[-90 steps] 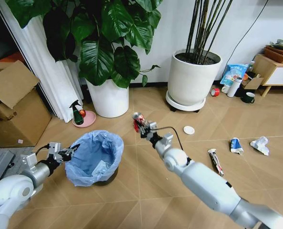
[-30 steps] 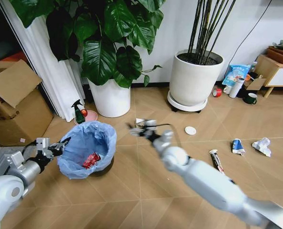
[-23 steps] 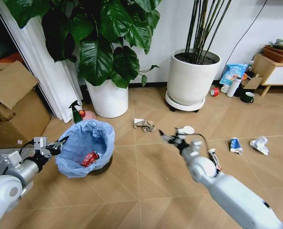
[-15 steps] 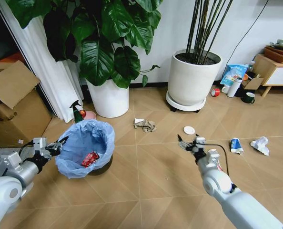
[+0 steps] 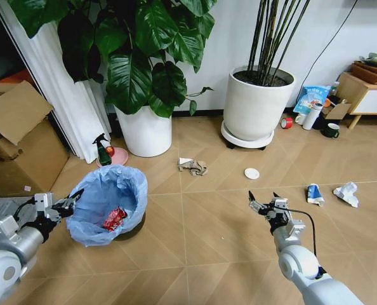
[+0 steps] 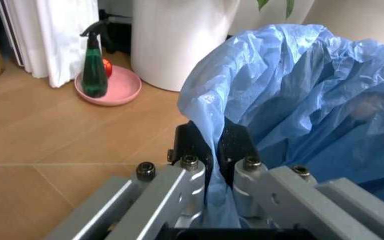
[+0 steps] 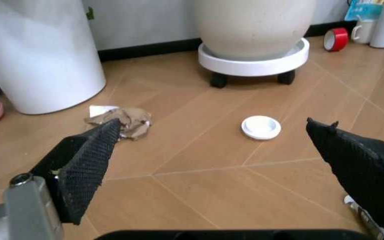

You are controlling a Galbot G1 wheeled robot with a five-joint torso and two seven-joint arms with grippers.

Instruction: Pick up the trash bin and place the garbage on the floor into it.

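The trash bin (image 5: 106,204), black with a baggy light-blue liner, stands on the floor (image 5: 201,248) at the left. A crushed red can (image 5: 114,218) lies inside it. My left gripper (image 5: 71,200) is shut on the bin's rim; the left wrist view shows its fingers (image 6: 193,147) pinching the blue bag (image 6: 299,90). My right gripper (image 5: 263,202) hangs open and empty over bare floor, right of centre. Garbage lies ahead of it: crumpled brown paper (image 5: 191,166) (image 7: 126,120), a white disc (image 5: 252,173) (image 7: 261,126), a blue-white wrapper (image 5: 313,193) and white crumpled paper (image 5: 346,192).
Two large white plant pots (image 5: 145,130) (image 5: 256,105) stand at the back. A green spray bottle (image 5: 103,151) and pink dish sit near the curtain. Cardboard boxes (image 5: 17,149) are at the left. A red tape roll (image 5: 286,122), mug and wooden cabinet (image 5: 366,95) are at the right.
The red can left my right gripper and now lies in the bin. The right arm swung from beside the bin to the right and nearer me, open. The bin shifted slightly left.
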